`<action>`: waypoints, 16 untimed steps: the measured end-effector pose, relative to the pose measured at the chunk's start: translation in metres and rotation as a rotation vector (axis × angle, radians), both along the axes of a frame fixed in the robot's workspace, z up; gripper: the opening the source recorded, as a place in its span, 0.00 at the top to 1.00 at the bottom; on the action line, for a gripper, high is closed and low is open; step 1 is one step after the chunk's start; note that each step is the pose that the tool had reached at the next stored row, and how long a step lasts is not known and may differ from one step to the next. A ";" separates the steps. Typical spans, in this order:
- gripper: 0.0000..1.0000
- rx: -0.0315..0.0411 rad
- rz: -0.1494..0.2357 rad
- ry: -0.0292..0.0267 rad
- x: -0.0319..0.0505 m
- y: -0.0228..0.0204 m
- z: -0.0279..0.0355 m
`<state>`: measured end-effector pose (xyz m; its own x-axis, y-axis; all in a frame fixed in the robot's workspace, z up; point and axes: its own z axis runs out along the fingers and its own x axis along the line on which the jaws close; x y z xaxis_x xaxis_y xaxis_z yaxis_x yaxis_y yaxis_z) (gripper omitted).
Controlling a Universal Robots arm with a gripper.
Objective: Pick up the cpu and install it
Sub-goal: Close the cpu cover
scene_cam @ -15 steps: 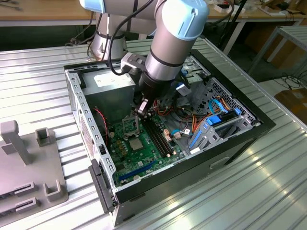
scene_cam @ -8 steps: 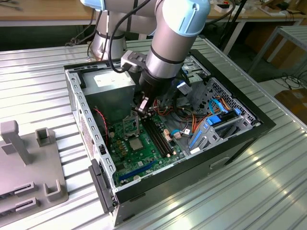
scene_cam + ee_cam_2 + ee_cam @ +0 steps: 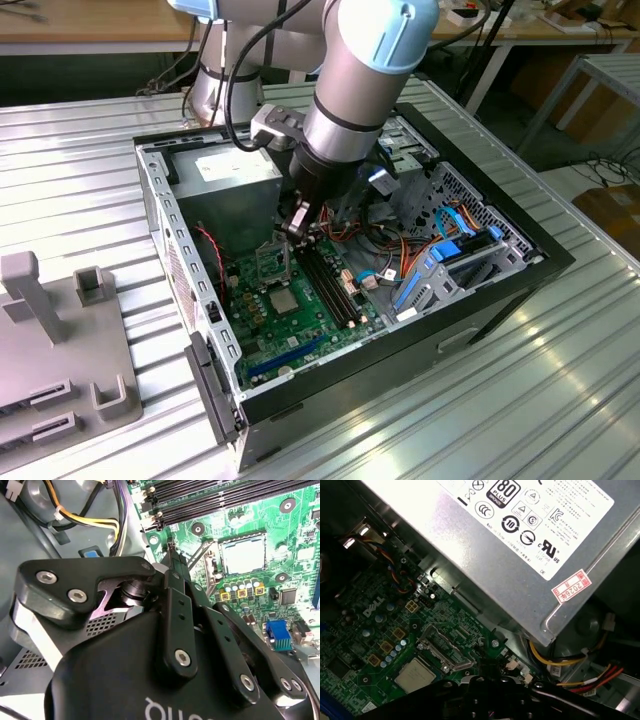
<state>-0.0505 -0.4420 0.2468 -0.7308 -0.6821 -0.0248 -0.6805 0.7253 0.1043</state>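
Pale silver-grey square cpu (image 3: 415,675) seated flat in motherboard (image 3: 300,320) socket, hand (image 3: 172,562) fingers pinched together, holding nothing

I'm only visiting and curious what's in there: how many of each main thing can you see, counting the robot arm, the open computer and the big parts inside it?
robot arm: 1
computer case: 1
green board: 1
power supply box: 1
cpu chip: 1
Total: 5

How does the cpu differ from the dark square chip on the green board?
The cpu is pale silver-grey; the dark chip is near black. The cpu is clearly the larger of the two. The cpu lies inside the metal-framed socket, while the dark chip sits directly on the green board. Both are flat and square.
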 end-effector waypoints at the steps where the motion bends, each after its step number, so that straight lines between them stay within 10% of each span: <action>1: 0.88 0.0000 0.004 0.0000 -0.0001 0.0000 0.0001; 16: 0.88 0.0000 0.031 0.0000 -0.0001 0.0000 0.0030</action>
